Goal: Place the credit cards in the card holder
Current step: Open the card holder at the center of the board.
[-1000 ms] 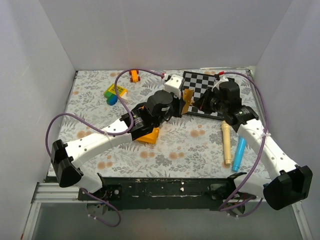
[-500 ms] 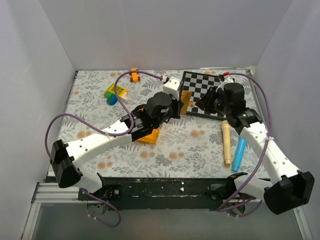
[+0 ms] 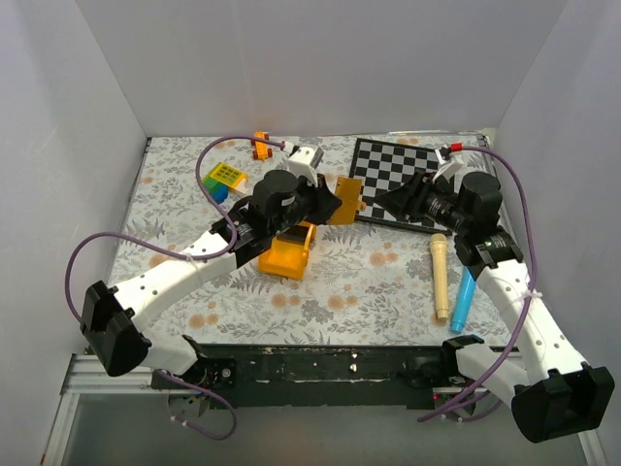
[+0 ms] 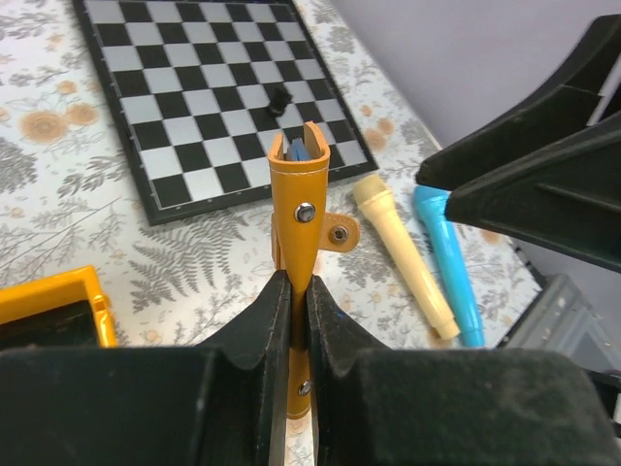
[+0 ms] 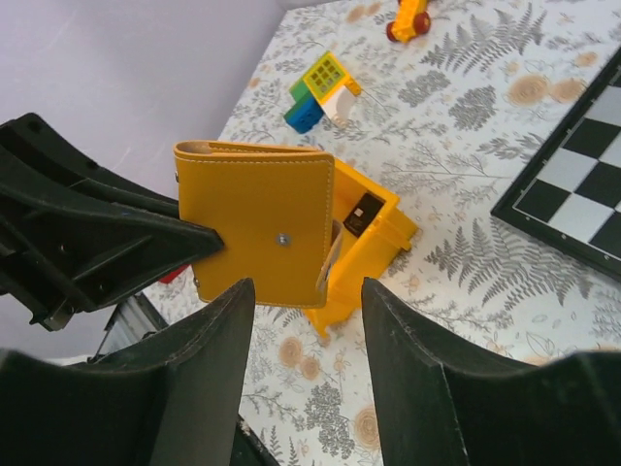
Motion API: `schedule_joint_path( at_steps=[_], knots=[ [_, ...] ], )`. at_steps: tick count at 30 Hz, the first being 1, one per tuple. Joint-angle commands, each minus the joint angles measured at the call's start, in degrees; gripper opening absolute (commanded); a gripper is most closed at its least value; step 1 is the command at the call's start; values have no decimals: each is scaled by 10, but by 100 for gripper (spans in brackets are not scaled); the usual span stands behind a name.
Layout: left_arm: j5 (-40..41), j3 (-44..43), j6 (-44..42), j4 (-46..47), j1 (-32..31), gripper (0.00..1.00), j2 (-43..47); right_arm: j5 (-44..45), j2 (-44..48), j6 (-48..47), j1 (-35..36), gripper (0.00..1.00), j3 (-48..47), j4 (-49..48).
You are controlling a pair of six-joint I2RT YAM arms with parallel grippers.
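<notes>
The card holder (image 3: pixel 345 198) is a tan wallet held folded above the table, with my left gripper (image 3: pixel 328 202) shut on it. In the left wrist view the card holder (image 4: pixel 299 199) stands edge-on, its lower part pinched in my left gripper (image 4: pixel 299 291), and a pale blue lining shows at its top. My right gripper (image 3: pixel 396 202) is open just right of it, not touching. Seen from the right wrist, the card holder (image 5: pixel 257 228) lies beyond my open right gripper (image 5: pixel 308 291). One black credit card (image 5: pixel 362 214) lies in the yellow bin (image 5: pixel 388 238).
The yellow bin (image 3: pixel 288 252) sits under the left arm. A chequered board (image 3: pixel 408 170) with a small black piece (image 4: pixel 279 97) lies at the back right. A cream stick (image 3: pixel 439 277) and a blue marker (image 3: pixel 466 296) lie to the right. Toy blocks (image 3: pixel 225 178) and an orange toy (image 3: pixel 260 146) sit at the back left.
My right gripper has opened and risen a little. The left arm has carried the card holder a little to the left, uncovering more of the yellow bin.
</notes>
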State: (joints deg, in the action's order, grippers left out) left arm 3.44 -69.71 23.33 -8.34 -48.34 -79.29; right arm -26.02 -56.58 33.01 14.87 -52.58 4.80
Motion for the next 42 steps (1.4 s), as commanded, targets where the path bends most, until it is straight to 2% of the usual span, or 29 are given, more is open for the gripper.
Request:
schedule_joint_path(
  at_steps=[1,8,15,29,42],
  knots=[
    [-88,0,16,43,4,0,33,-74,5,8,-5,57,-4,-66],
    [-117,-11,21,54,3,0,25,-98,-22,17,-5,58,-9,-66],
    [-113,-17,19,55,3,0,27,-73,-27,-11,-5,57,-16,-17],
    [-93,-13,15,60,3,0,34,-78,-28,-10,-5,42,-5,-20],
    [-90,0,18,75,4,0,43,-85,-39,10,-5,19,-2,-33]
  ],
)
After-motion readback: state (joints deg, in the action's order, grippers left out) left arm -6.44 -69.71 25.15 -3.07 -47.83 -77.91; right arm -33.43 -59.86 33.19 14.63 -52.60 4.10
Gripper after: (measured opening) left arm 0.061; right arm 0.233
